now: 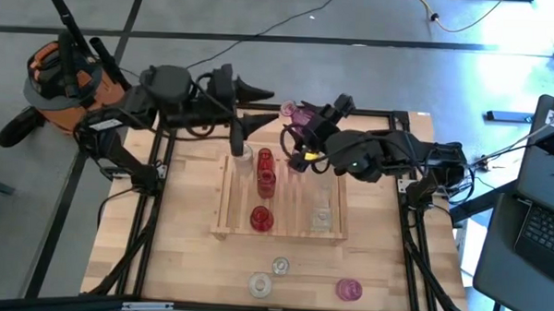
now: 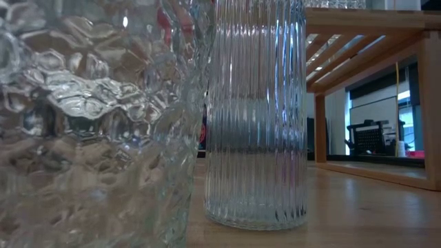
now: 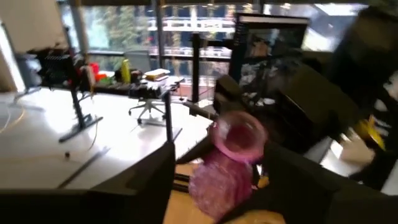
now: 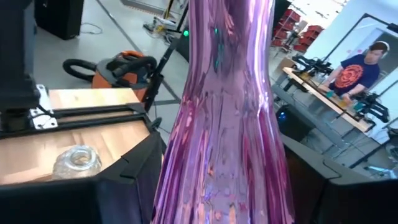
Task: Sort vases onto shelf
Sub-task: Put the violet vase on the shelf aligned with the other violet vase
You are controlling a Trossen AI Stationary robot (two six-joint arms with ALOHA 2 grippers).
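We're maybe halfway: a few red and clear glass vases [image 1: 264, 164] sit on the pale slatted wooden shelf [image 1: 222, 202], three small glass vases [image 1: 280, 266] wait near the front edge, the right gripper [image 1: 307, 131] pinches a tall pink ribbed glass vase [image 4: 227, 118], and the left gripper [image 1: 260, 107] hangs spread and empty at the shelf's far edge.

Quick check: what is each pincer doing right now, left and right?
Left pincer: open, nothing held, at the shelf's far edge.
Right pincer: closed on the pink vase.

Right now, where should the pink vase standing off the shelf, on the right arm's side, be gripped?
Around its neck, from straight above: the pink vase seems to stand upright, mouth up, with nothing touching it. The right end effector, nearer, holds a purple vase.
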